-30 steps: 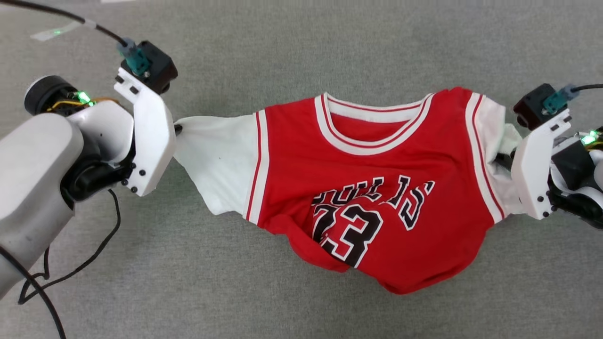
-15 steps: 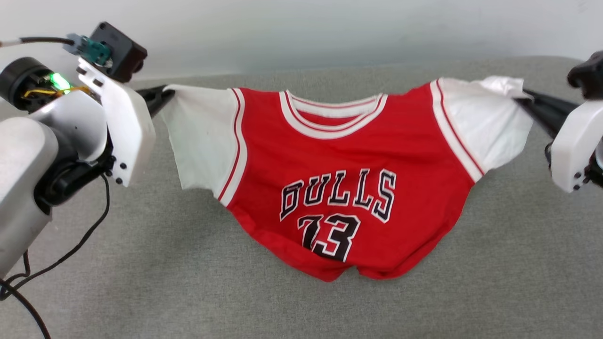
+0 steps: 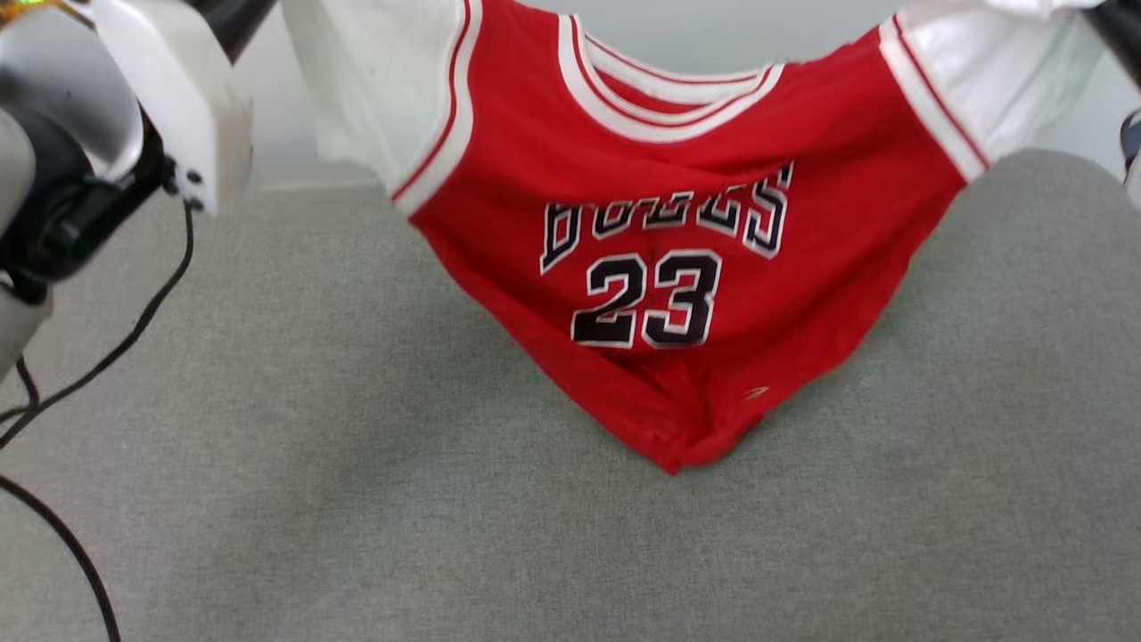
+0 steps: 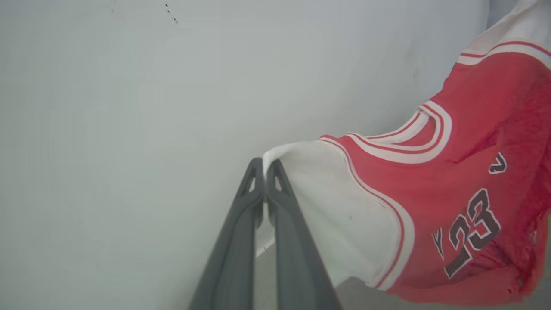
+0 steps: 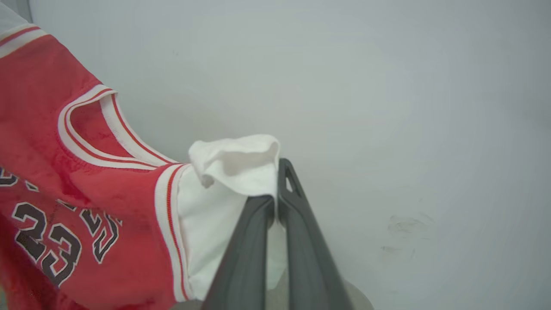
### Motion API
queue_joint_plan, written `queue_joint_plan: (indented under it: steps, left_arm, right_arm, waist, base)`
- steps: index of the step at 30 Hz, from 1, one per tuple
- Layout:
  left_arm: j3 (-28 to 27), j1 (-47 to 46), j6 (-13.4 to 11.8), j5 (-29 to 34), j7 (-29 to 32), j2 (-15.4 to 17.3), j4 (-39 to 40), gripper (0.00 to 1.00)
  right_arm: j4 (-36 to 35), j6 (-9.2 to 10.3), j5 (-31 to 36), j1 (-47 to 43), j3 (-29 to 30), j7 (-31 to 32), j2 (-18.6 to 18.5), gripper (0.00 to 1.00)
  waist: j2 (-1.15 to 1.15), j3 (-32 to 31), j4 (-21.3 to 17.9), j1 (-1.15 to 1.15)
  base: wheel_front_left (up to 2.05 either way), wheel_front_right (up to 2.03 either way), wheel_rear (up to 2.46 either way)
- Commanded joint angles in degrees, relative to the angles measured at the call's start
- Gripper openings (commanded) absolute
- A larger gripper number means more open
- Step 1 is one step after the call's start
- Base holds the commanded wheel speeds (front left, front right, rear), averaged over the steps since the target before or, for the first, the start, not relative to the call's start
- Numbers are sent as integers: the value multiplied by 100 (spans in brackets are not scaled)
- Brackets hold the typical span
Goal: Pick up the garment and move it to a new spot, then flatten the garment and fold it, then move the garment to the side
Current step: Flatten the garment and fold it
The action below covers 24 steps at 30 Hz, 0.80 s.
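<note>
The garment [image 3: 677,223], a red jersey with white sleeves and a black 23, hangs spread between my two grippers with its front toward me. Its lower hem [image 3: 677,450] sags to a point just over the grey surface; whether it touches I cannot tell. In the left wrist view my left gripper [image 4: 265,163] is shut on the edge of one white sleeve [image 4: 340,215]. In the right wrist view my right gripper [image 5: 275,189] is shut on the bunched end of the other white sleeve [image 5: 232,168]. The left arm's white wrist housing [image 3: 169,98] sits at the head view's upper left.
A grey fabric surface [image 3: 357,464] stretches under the garment. A pale wall [image 3: 285,116] rises behind it. Black cables [image 3: 134,330] trail down the left side near my left arm.
Both grippers have risen with the sleeves. The garment went from lying crumpled on the surface to hanging in the air. The head view has also tilted upward.
</note>
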<state>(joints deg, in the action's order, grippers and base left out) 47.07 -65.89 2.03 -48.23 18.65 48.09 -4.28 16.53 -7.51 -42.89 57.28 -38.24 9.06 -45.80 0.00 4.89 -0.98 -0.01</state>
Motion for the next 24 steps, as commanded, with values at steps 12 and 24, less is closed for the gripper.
queue_joint_plan:
  steps: [12,24]
  left_arm:
    - [-329,-1665,88,493,-391,-705,-970,0]
    - [-681,-3574,297,835,-990,-1182,-2229,0]
  right_arm:
    - [647,4,1006,1910,378,376,798,0]
    - [1846,4,1800,4138,548,127,1455,0]
  waist:
    - [0,1173,62,1]
    - [0,2202,176,1]
  base:
    - [0,0,0]
    - [0,0,0]
